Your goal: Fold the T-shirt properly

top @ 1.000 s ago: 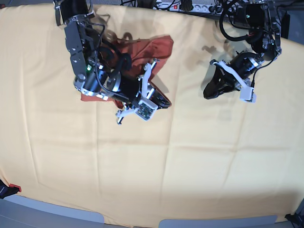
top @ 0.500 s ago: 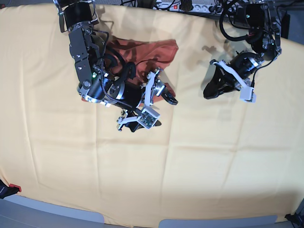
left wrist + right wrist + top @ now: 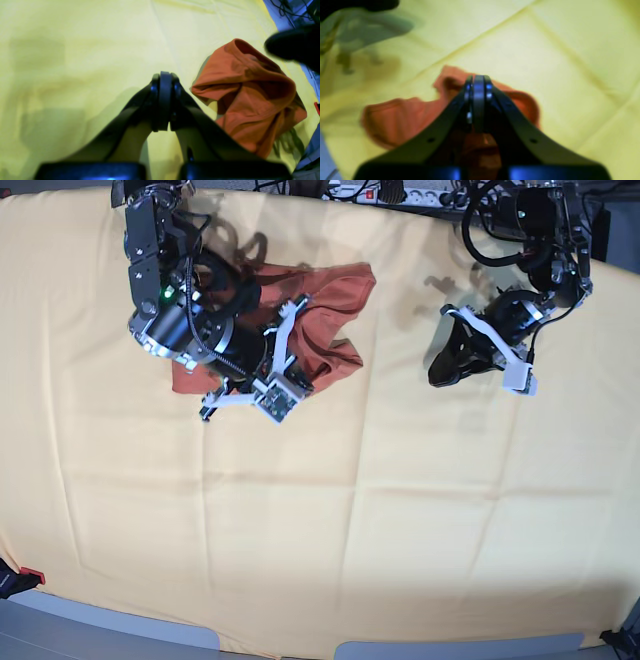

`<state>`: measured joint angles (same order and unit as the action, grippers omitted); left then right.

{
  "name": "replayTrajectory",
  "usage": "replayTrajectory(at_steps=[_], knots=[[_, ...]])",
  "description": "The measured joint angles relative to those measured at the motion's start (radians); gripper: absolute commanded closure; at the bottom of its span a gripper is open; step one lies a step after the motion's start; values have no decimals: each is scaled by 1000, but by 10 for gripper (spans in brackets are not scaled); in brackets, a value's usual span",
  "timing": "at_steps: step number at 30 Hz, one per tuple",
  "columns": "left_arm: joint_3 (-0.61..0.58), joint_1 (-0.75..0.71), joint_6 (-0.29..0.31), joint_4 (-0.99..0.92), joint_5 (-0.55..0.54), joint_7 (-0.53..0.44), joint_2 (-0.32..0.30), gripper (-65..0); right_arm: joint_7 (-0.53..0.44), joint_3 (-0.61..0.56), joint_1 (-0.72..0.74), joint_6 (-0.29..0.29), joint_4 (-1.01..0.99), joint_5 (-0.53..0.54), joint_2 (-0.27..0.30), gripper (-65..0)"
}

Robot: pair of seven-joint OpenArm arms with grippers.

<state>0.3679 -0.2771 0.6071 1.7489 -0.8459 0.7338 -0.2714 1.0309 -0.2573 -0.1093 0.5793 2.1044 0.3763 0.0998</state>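
Base looks straight down, far; wrist cams sit close behind each end effector, facing forward; all share T-shirt [image 3: 335, 290].

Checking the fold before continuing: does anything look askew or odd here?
Yes. The T-shirt lies bunched in a crumpled heap near the yellow cloth's far edge, not spread flat. The right gripper hangs shut over it.

I see the rust-orange cotton T-shirt [image 3: 335, 290] as soft matt cloth, rumpled into folds. Under it, the large pale yellow cloth [image 3: 400, 520] looks matt too, smooth with faint creases. My left gripper [image 3: 163, 100] has smooth black plastic fingers [image 3: 197, 125] with a slight sheen.
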Motion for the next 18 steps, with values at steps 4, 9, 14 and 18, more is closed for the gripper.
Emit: replayTrajectory(at_steps=[4,9,14,18], knots=[[0,0,0,0,-3,0,-1,0,3,-1,-60,4,38,-7,66,0],[0,0,0,0,-3,0,0,0,10,0,-117,5,130,-15,122,0],[0,0,0,0,-3,0,0,0,27,0,-184,0,140,-54,165,0],[0,0,0,0,-3,0,0,0,-24,3,-238,5,140,-51,164,0]])
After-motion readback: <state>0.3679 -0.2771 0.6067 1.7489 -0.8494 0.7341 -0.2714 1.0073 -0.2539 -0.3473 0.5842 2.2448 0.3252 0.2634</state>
